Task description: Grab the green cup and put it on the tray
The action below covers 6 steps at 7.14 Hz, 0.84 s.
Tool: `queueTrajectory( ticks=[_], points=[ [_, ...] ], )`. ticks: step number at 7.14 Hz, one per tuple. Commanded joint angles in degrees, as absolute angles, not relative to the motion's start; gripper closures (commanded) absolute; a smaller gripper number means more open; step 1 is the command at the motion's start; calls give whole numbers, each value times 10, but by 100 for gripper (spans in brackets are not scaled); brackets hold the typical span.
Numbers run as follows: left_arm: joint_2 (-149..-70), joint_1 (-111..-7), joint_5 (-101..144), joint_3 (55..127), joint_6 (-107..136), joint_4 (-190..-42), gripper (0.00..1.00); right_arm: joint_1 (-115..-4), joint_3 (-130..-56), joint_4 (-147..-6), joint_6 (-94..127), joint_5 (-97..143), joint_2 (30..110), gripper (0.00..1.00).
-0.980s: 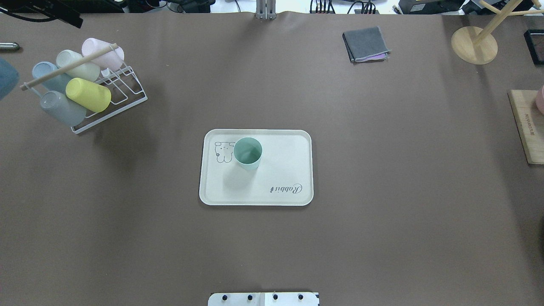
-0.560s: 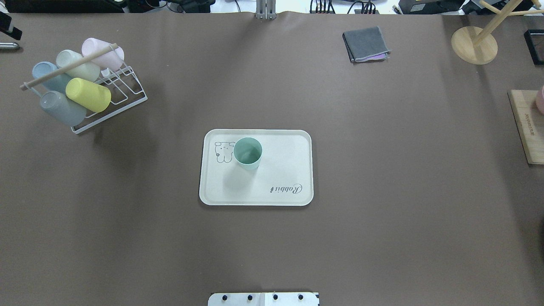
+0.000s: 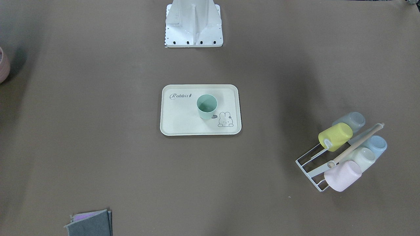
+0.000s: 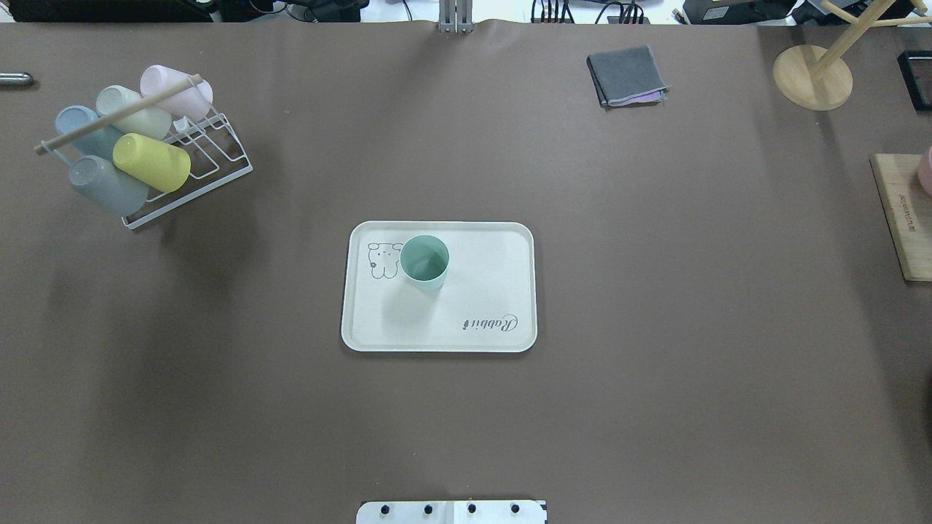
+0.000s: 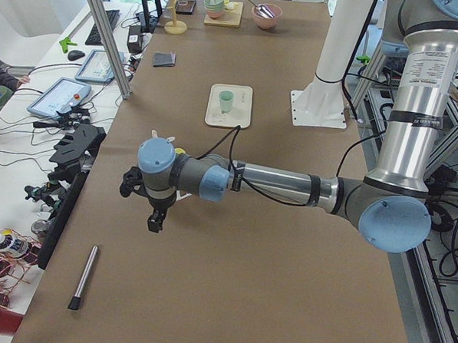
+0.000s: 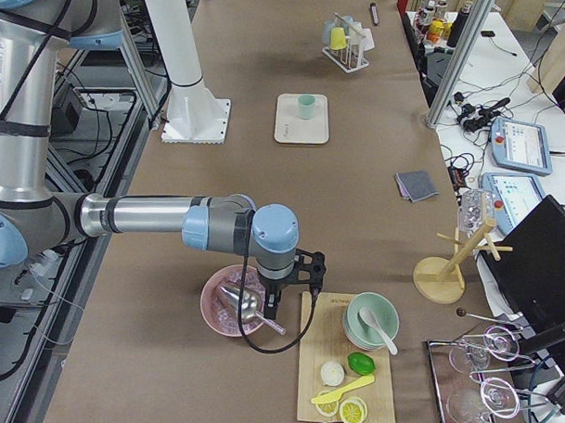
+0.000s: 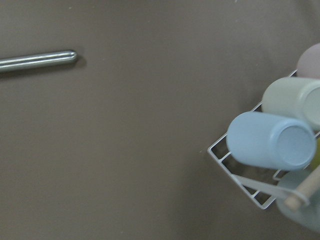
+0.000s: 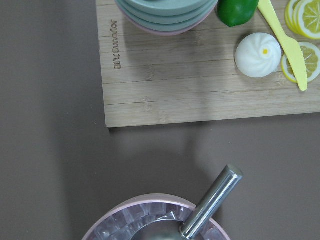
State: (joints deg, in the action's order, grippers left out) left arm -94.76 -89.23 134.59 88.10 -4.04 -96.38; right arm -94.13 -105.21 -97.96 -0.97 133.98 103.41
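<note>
The green cup point(image 4: 424, 262) stands upright and empty on the cream tray point(image 4: 480, 291), next to its rabbit drawing; it also shows in the front view point(image 3: 206, 106) on the tray point(image 3: 180, 114). Neither gripper is near it. My left gripper point(image 5: 156, 218) shows only in the exterior left view, above the table's left end beyond the cup rack; I cannot tell if it is open or shut. My right gripper point(image 6: 272, 309) shows only in the exterior right view, over a pink bowl point(image 6: 232, 306) at the table's right end; its state cannot be told either.
A white wire rack point(image 4: 211, 149) holds a yellow cup point(image 4: 151, 162) and several pastel cups at the far left. A metal rod point(image 4: 14, 78) lies beyond it. A folded grey cloth point(image 4: 628, 75), a wooden stand point(image 4: 812, 76) and a cutting board point(image 4: 899, 218) sit on the right.
The left arm's parts seen at the overhead view's left edge and top-left corner have moved out of that view. The cup and tray have not moved.
</note>
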Motion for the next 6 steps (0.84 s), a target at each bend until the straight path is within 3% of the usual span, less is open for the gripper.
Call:
queueTrajectory(
  ticks=[1, 6],
  points=[
    [-876, -926, 1332, 866, -91, -957, 1, -941, -1052, -980, -10, 1339, 1034, 0],
    [-904, -948, 1345, 914, -59, -888, 1, -941, -1052, -980, -10, 1339, 1034, 0]
  ],
)
